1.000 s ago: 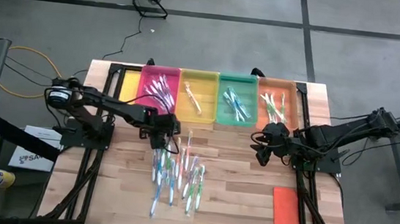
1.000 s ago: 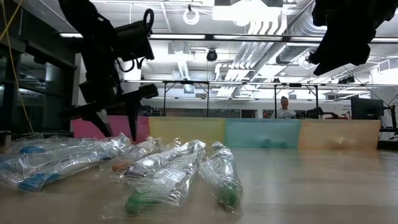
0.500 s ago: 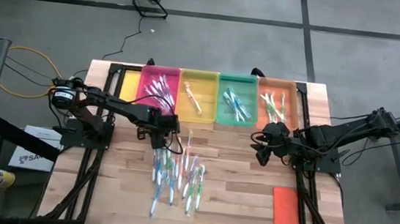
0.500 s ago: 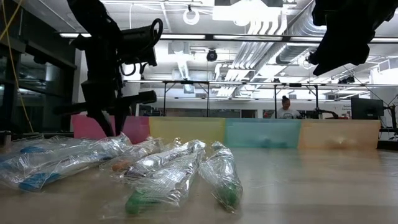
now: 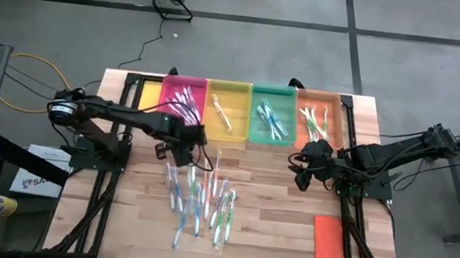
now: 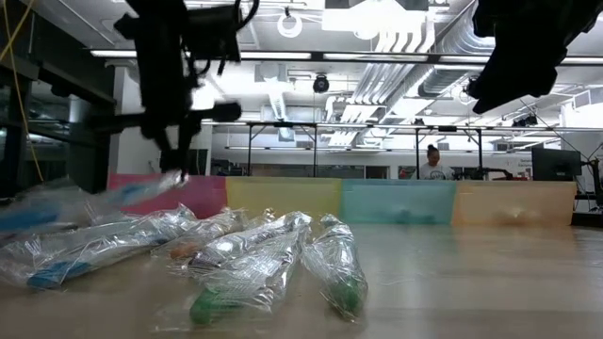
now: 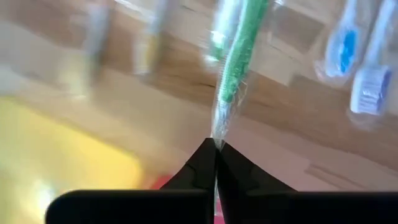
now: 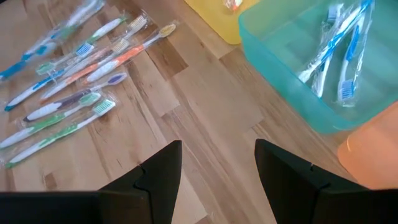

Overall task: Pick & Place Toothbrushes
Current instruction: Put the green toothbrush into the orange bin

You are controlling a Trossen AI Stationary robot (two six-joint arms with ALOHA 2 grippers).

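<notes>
Several wrapped toothbrushes (image 5: pixel 206 201) lie in a loose pile on the wooden table, in front of a row of coloured trays (image 5: pixel 227 110). My left gripper (image 5: pixel 187 148) hangs above the pile's far left part, shut on one green-and-white toothbrush in its clear wrapper (image 7: pixel 239 56). In the low view that toothbrush (image 6: pixel 113 196) slants down from the gripper (image 6: pixel 174 162). My right gripper (image 5: pixel 304 175) waits open above the table's right half, with nothing between its fingers (image 8: pixel 158 171). My left gripper pinches the end of the clear wrapper (image 7: pixel 217 132) between its two fingertips, coming from above and pointing down. The toothbrush hangs below the fingers, tilted, and its body swings above the pile.
Pink (image 5: pixel 183 106), yellow, teal (image 5: pixel 272 116) and orange (image 5: pixel 316 119) trays at the far edge hold some toothbrushes. A flat orange lid (image 5: pixel 328 245) lies near the front right. Bare wood lies between the pile and the right gripper.
My left gripper has shut on the wrapper of one toothbrush at the pile's far left, then risen and drawn back a little toward the far edge. The toothbrush has come up off the pile and swings below the fingers.
</notes>
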